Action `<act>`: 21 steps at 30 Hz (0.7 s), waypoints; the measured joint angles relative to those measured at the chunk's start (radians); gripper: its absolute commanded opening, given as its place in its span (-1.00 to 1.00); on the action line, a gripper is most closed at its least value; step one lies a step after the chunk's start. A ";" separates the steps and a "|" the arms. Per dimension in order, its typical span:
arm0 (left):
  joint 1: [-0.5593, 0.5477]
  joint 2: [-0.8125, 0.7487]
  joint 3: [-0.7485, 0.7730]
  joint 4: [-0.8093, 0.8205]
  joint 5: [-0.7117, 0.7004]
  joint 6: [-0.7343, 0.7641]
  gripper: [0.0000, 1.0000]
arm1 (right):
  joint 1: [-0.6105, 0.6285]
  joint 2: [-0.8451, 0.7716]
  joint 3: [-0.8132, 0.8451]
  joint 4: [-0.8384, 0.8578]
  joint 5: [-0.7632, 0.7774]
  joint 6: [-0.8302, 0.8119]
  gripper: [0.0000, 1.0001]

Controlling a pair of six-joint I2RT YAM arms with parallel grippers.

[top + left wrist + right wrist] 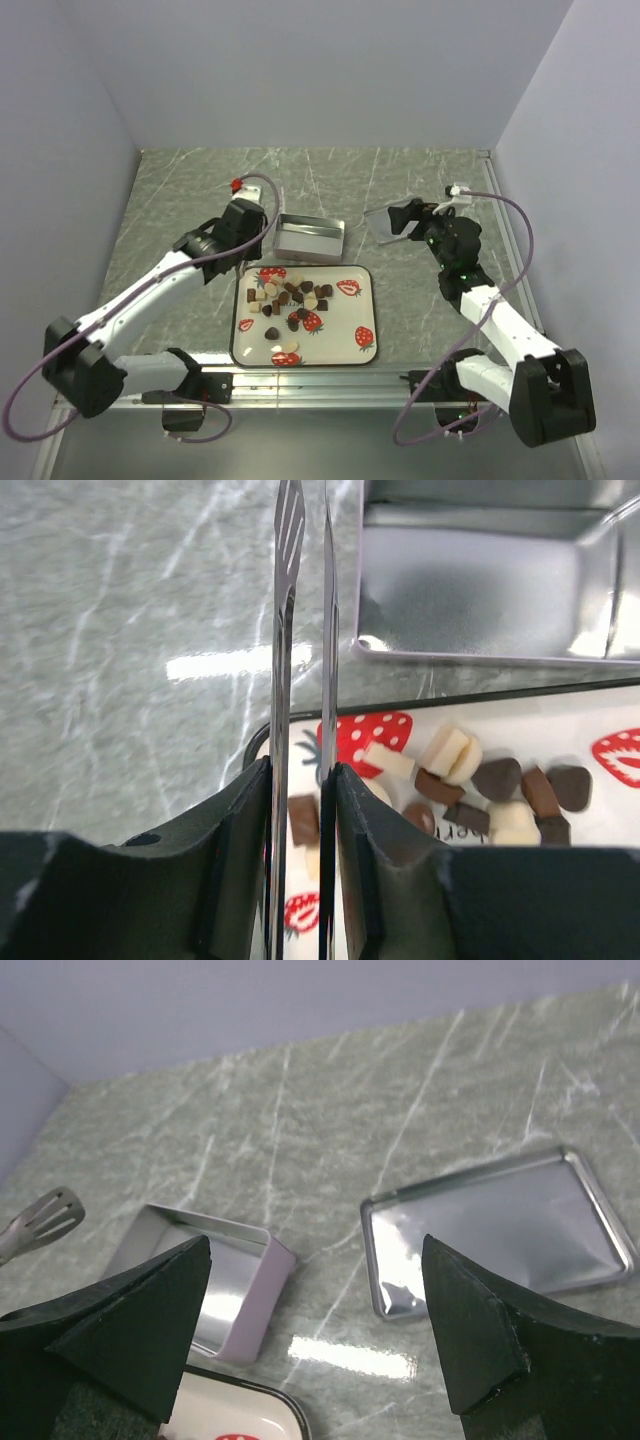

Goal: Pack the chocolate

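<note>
The chocolate (290, 295) is a heap of dark brown, light brown and cream pieces on a strawberry-print tray (372, 310). My left gripper (252, 240) hangs over the tray's far left corner, shut on a pair of metal tongs (287, 600). The tong blades stand nearly together and point at the table beside an open metal tin (480, 580). Chocolate pieces (500, 780) lie right of the left gripper (303, 770), and one brown piece (303, 818) shows through the gap between the blades. My right gripper (318, 1250) is open and holds nothing.
The tin (308, 238) stands just behind the tray. Its flat lid (500, 1230) lies on the marble to the right, below my right gripper (400, 222). White walls close in the table on three sides.
</note>
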 measured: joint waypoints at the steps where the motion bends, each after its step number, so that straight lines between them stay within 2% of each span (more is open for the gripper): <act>1: -0.005 -0.034 0.000 -0.019 -0.010 -0.008 -0.27 | 0.000 -0.026 -0.005 0.002 0.000 0.000 0.84; 5: -0.043 -0.165 -0.008 -0.078 -0.028 -0.012 -0.28 | 0.000 -0.103 -0.010 -0.011 0.000 0.000 0.84; 11: -0.184 -0.311 -0.024 -0.163 0.016 -0.011 -0.28 | 0.000 -0.244 -0.039 -0.078 0.002 0.004 0.84; 21: -0.323 -0.312 -0.023 -0.245 0.158 -0.011 -0.26 | -0.001 -0.567 -0.061 -0.329 0.040 0.016 0.84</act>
